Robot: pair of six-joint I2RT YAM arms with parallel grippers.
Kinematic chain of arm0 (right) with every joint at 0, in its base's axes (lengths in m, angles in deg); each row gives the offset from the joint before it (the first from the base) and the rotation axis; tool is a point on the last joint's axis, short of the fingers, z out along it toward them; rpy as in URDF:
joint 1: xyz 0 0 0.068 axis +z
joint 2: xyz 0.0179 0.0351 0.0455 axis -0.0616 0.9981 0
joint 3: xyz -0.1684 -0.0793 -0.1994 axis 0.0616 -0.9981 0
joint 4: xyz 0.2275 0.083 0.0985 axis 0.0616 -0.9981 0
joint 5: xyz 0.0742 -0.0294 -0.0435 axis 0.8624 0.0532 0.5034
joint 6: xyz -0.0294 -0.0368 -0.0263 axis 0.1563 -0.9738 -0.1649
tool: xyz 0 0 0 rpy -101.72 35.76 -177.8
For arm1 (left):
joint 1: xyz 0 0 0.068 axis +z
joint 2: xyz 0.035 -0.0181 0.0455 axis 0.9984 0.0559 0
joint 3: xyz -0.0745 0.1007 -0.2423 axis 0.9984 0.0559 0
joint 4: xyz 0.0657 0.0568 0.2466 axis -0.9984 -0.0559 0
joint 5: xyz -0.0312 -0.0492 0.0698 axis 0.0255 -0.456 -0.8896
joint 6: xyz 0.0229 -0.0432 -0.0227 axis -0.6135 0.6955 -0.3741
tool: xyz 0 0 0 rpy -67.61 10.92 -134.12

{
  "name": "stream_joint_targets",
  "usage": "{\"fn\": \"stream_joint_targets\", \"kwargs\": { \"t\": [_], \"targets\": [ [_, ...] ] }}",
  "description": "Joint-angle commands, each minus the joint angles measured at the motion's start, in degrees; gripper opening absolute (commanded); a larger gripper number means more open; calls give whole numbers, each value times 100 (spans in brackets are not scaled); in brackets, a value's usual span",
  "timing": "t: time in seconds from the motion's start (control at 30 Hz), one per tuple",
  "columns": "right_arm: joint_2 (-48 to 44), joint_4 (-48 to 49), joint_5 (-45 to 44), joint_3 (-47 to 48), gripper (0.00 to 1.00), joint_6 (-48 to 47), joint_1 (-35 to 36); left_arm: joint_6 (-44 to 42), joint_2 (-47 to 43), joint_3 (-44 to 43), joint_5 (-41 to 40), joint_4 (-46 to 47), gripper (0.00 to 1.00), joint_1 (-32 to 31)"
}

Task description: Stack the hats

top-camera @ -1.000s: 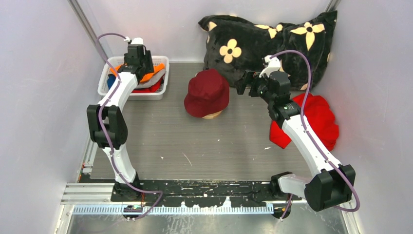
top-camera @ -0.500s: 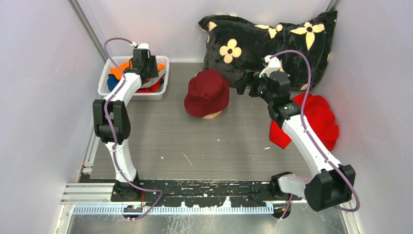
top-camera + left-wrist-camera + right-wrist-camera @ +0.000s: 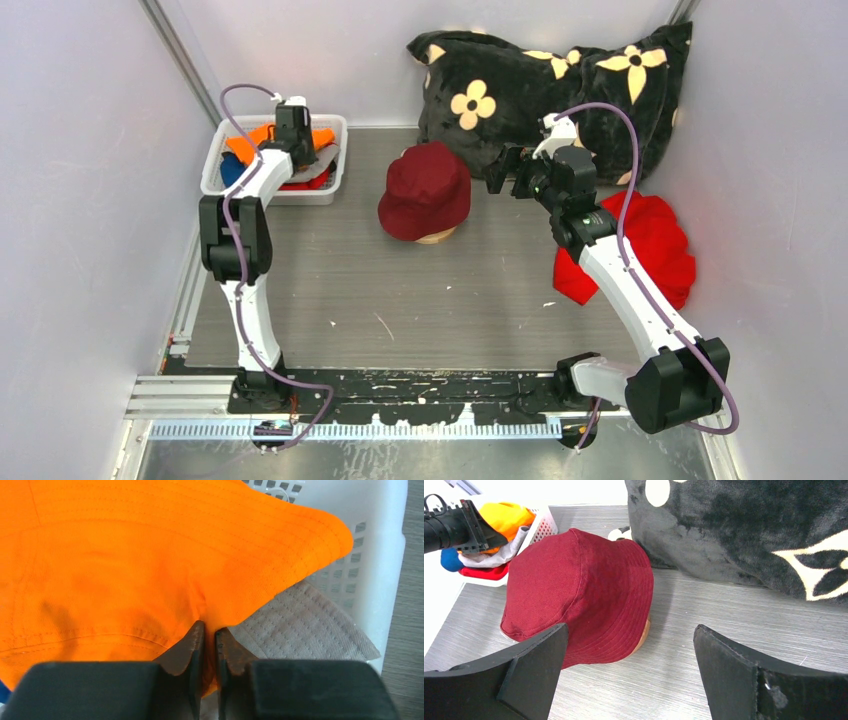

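A maroon hat [image 3: 425, 188] sits in the middle of the table over a tan rounded form [image 3: 437, 237]. Inside the white basket [image 3: 262, 196] at the back left lie an orange hat [image 3: 255, 138], a blue hat [image 3: 228, 168] and a red hat [image 3: 305, 182]. My left gripper [image 3: 293, 125] reaches into that basket. In the left wrist view it [image 3: 210, 627] is shut on a fold of the orange hat [image 3: 150, 555], above a pale grey hat [image 3: 300, 625]. My right gripper [image 3: 630, 627] stands wide open just right of the maroon hat [image 3: 574, 590], touching nothing.
A black pillow with cream flowers [image 3: 560, 80] leans against the back wall, close behind the right gripper. A bright red cloth bundle [image 3: 655, 245] lies at the right under the right arm. Pale walls close in on both sides.
The left arm has moved down into the basket and its jaws have closed on the orange hat. The right arm and maroon hat have not moved.
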Motion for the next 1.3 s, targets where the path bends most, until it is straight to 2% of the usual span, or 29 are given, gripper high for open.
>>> {"fn": "stream_joint_targets", "kwargs": {
  "t": [0.0, 0.23, 0.47, 0.7, 1.03, 1.27],
  "targets": [
    [-61, 202, -84, 144, 100, -100, -20, -94, -252, -279, -16, 184, 1, 68],
    [-92, 236, -48, 106, 100, -75, -15, -184, -1061, -229, 262, 204, 0, -102],
    [-185, 302, 27, 49, 100, -44, -13, -590, -2258, -495, 255, 39, 0, -914],
    [-354, 412, 113, -45, 100, -22, -18, 633, -2999, -1183, 1522, -473, 0, -1130],
    [-823, 1272, 730, -511, 100, 149, -15, 2212, -3929, -851, 3281, -131, 0, -1393],
    [-862, 1965, 1457, -638, 100, 637, -19, 2379, -4077, -380, 3551, -163, 0, -1902]
  ]
}}
